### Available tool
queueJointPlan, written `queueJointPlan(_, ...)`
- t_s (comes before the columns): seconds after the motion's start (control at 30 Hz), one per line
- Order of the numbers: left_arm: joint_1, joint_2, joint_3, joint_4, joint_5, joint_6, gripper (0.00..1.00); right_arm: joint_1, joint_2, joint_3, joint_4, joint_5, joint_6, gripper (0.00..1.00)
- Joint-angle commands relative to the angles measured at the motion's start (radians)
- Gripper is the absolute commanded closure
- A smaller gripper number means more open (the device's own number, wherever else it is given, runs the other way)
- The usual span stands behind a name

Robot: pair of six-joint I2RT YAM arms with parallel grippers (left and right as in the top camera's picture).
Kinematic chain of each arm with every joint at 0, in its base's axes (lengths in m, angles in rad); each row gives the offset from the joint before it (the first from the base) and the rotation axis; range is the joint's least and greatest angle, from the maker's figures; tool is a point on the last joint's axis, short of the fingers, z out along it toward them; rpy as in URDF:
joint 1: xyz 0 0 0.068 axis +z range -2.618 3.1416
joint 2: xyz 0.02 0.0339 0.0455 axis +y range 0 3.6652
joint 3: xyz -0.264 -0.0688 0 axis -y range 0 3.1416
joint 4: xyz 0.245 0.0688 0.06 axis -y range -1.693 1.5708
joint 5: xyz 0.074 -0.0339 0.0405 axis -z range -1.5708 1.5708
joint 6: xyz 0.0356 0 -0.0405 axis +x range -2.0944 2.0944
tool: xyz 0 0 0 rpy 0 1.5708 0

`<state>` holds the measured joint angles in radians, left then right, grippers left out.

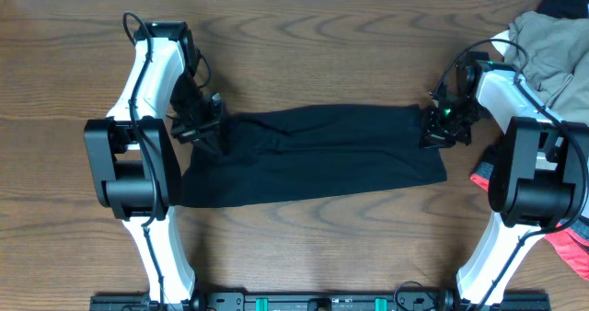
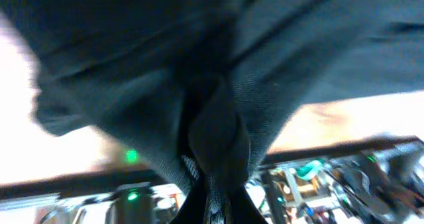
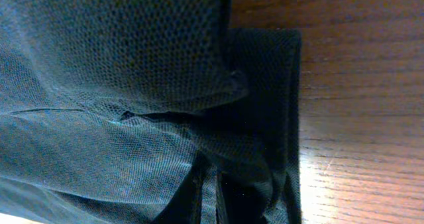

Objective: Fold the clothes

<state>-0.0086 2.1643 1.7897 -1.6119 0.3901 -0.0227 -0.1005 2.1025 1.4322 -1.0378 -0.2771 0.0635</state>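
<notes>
Pinching left end of shirt [image 1: 322,155] in left gripper [image 1: 212,132], jaws closed on it. Clamping right end in right gripper [image 1: 440,127] likewise.

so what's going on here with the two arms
Two robot arms are folding clothes. The left gripper and right gripper each pinch an end of a black garment lying stretched across the wooden table. More clothes wait at the right edge: a khaki-grey piece and a coral-pink one.
</notes>
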Motion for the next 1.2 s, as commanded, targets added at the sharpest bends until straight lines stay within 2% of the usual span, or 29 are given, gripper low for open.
queueJointPlan(0.0, 0.002, -0.028, -0.006, -0.068, 0.168, 0.092, 0.94, -0.010, 0.021, -0.022, 0.018, 0.042, 0.002, 0.92)
queueJointPlan(0.33, 0.002, -0.141, -0.006, -0.079, 0.175, 0.043, 0.94, -0.013, 0.021, -0.022, 0.018, 0.042, 0.002, 0.91)
queueJointPlan(0.63, -0.004, -0.208, -0.035, -0.077, 0.067, -0.025, 0.94, -0.021, 0.021, -0.022, 0.017, 0.042, 0.002, 0.91)
queueJointPlan(0.93, -0.006, -0.208, -0.307, -0.003, 0.069, -0.028, 0.94, -0.026, 0.021, -0.022, 0.014, 0.042, 0.002, 0.91)
queueJointPlan(1.17, -0.020, -0.208, -0.441, 0.042, 0.072, -0.027, 0.94, -0.026, 0.021, -0.022, 0.014, 0.042, 0.003, 0.91)
